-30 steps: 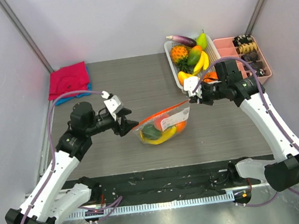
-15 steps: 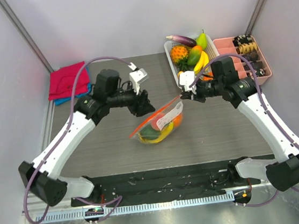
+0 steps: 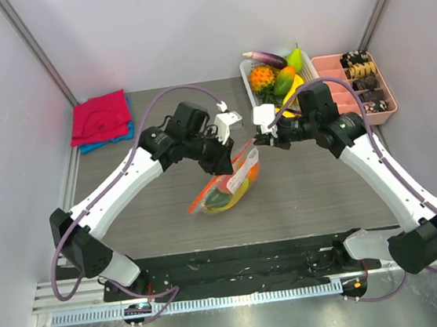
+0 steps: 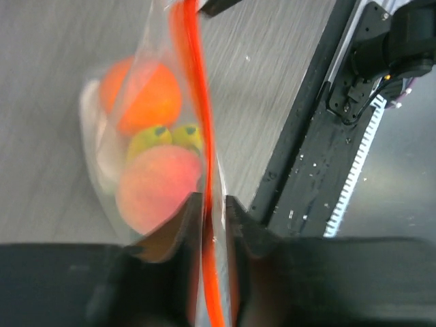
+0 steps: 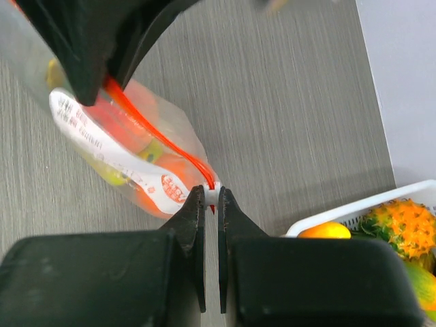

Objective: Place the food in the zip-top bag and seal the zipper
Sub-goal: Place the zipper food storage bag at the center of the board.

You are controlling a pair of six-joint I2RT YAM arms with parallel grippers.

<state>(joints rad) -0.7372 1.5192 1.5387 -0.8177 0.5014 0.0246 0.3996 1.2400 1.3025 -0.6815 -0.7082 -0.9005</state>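
The zip-top bag (image 3: 223, 188) hangs tilted over the table's middle, its right end held up. Inside it are an orange (image 4: 146, 95), a pinkish-red fruit (image 4: 160, 194), a yellow banana (image 4: 167, 136) and a dark green fruit. The zipper (image 4: 203, 129) is a thin orange-red strip along the mouth. My left gripper (image 4: 209, 199) is shut on that strip, close to its upper right end (image 3: 229, 156). My right gripper (image 5: 212, 191) is shut on the small white tab at the zipper's end (image 3: 258, 140). A white label (image 5: 102, 146) shows on the bag's side.
A white basket (image 3: 248, 81) of more toy fruit stands at the back right, with a pink compartment tray (image 3: 327, 63) beside it. A red cloth (image 3: 101, 116) on a blue one lies at the back left. A black rail (image 3: 238, 268) runs along the near edge.
My left gripper has moved right from the bag's left end towards its right end and has shut on the zipper. The right gripper has shifted left, still shut, and the bag now hangs steeper.
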